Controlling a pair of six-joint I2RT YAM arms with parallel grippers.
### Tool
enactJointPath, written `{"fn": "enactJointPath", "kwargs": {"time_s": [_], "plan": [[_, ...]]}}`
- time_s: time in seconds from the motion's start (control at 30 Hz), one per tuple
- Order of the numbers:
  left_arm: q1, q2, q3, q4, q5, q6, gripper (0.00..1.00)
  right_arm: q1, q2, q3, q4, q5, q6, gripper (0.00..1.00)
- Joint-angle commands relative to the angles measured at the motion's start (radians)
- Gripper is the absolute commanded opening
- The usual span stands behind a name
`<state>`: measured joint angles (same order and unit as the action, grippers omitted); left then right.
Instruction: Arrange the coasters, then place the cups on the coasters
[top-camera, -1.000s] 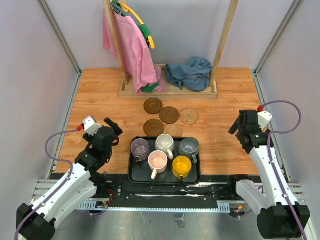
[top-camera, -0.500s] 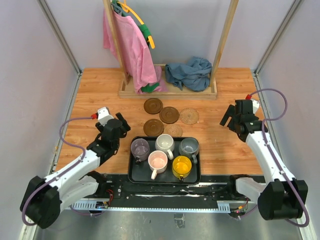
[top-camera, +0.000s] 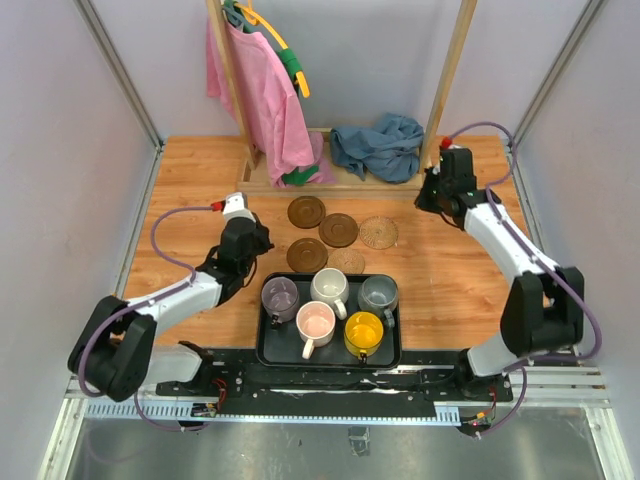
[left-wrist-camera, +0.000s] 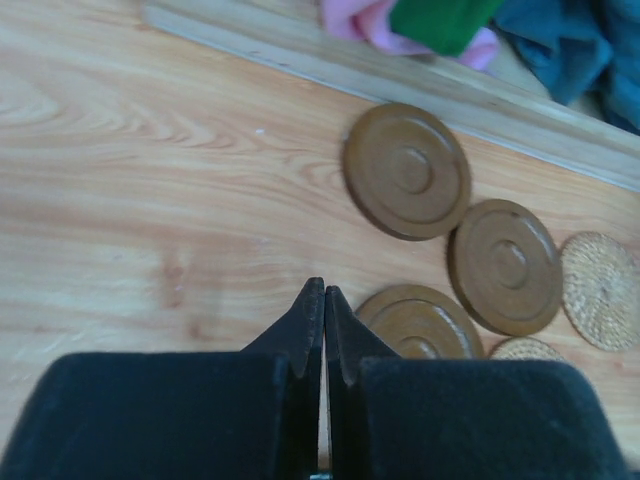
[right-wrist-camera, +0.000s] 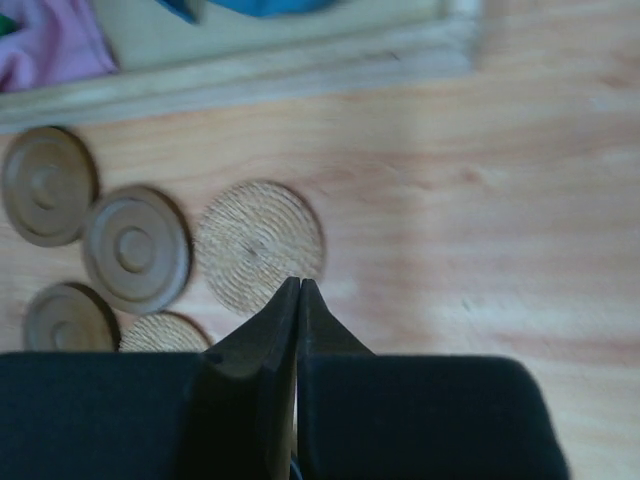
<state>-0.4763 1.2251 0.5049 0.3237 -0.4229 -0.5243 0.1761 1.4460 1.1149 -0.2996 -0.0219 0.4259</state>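
Five flat round coasters (top-camera: 338, 229) (three dark-brown wood, two tan woven) cluster centrally btwn arms; five handled ceramic mugs (top-camera: 330, 288) sit in black rectangular tray (top-camera: 263, 345). L gripper (left-wrist-camera: 322, 292), fingers pressed together & empty, has nearest brown wood disc (left-wrist-camera: 420, 322) just to its right; R gripper (right-wrist-camera: 298, 285), also closed, empty, points at tan woven disc (right-wrist-camera: 258, 243).

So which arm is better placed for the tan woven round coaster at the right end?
Right: the right pincer hovers near that woven coaster; the left pincer sits by the dark brown wooden discs.
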Motion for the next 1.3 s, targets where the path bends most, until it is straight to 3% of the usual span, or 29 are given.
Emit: {"fn": "enactJointPath", "kwargs": {"time_s": [0.0, 0.23, 0.53, 1.27], "plan": [[0.004, 0.101, 0.070, 0.155, 0.185, 0.079, 0.01, 0.064, 0.166, 0.162, 0.046, -0.169, -0.041, 0.01], [0.004, 0.274, 0.152, 0.175, 0.376, 0.070, 0.01, 0.197, 0.390, 0.375, -0.001, -0.209, -0.121, 0.01], [0.000, 0.358, 0.168, 0.190, 0.540, 0.056, 0.01, 0.261, 0.519, 0.466, -0.042, -0.251, -0.128, 0.01], [-0.025, 0.457, 0.164, 0.120, 0.550, 0.065, 0.00, 0.312, 0.651, 0.483, -0.060, -0.270, -0.116, 0.01]]}}
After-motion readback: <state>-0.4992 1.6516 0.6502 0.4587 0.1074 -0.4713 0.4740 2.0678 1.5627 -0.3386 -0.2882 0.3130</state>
